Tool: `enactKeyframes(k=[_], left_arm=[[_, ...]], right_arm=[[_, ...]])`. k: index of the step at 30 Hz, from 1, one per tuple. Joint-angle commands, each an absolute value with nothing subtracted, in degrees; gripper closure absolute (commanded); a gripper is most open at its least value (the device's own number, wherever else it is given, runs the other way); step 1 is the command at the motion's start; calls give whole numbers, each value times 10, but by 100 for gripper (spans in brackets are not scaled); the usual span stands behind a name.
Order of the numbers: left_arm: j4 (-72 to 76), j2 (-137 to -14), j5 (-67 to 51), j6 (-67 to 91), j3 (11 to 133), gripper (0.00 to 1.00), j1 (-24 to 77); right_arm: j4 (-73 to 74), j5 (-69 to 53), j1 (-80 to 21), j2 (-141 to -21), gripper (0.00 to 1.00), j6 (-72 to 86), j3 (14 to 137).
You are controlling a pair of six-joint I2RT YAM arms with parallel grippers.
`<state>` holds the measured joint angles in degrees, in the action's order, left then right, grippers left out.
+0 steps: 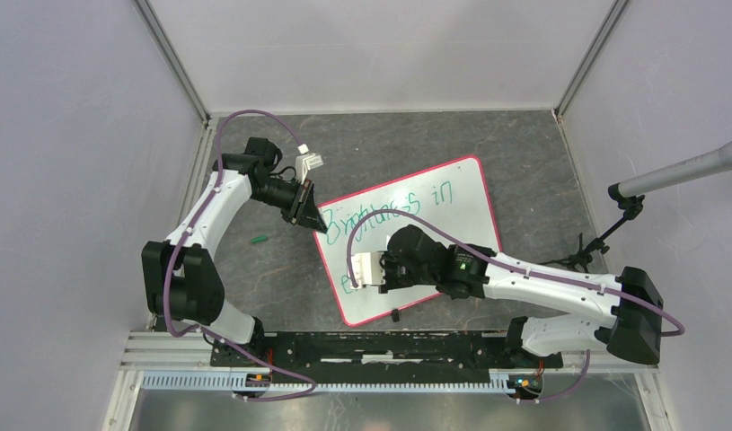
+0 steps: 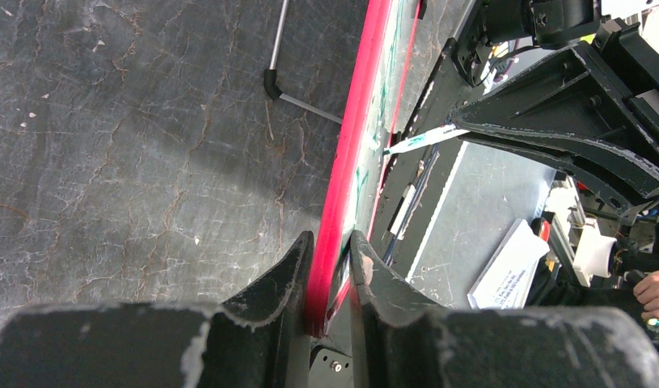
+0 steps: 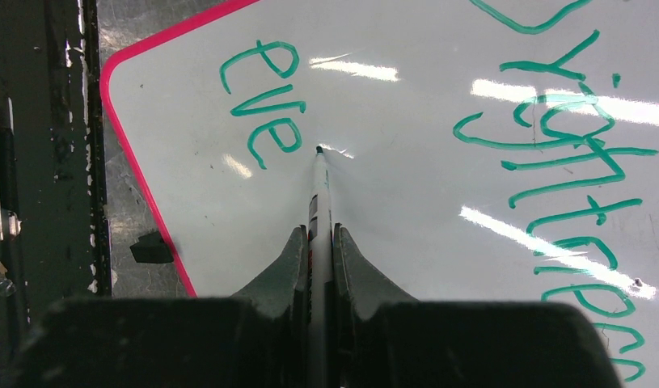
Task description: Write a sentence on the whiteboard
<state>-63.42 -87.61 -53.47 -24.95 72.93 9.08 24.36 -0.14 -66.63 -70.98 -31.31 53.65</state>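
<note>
1. Done: the sentence (image 3: 265,97) has its first line, "Brightness in", in green. In the wrist view this line sits off to the right of the right tool (image 3: 319,234). The second line has only "eve" so far, just ahead of that tool and to its left.
2. Left to do, as I judge it: "eve" reads as an unfinished word, so the rest of it and whatever closes the second line remain. There is plenty of bare white ahead of the tool and to its right. The task looks roughly midway.
3. The right tool has its fingers together, clamped on a slim marker (image 3: 318,190) that points straight out ahead of it. The nib sits just right of the last "e" and appears to meet the board, placed to begin the next letter.
4. The left tool (image 2: 330,242) is clamped on the red-pink rim of the whiteboard (image 1: 452,224), one finger on each face. The board runs away from it, edge-on, toward the right tool.
5. The whiteboard is held up above the dark surface (image 1: 281,278), directly beneath the right tool. Its gripped corner is raised off the surface.
6. A small green piece (image 1: 260,240) lies on the surface beside the left tool, apart from the board. It is too small to identify.
</note>
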Motion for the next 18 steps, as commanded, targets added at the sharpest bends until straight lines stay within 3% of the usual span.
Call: enactKeyframes(k=[1,18], left_arm=[[-618,-887,-493,-257,728,97,107],[-618,-886,-491,-255,729,98,107]], right_arm=[[244,24,-662,-691,100,-312,523],[279,-54,-664,-694,100,-328,492]])
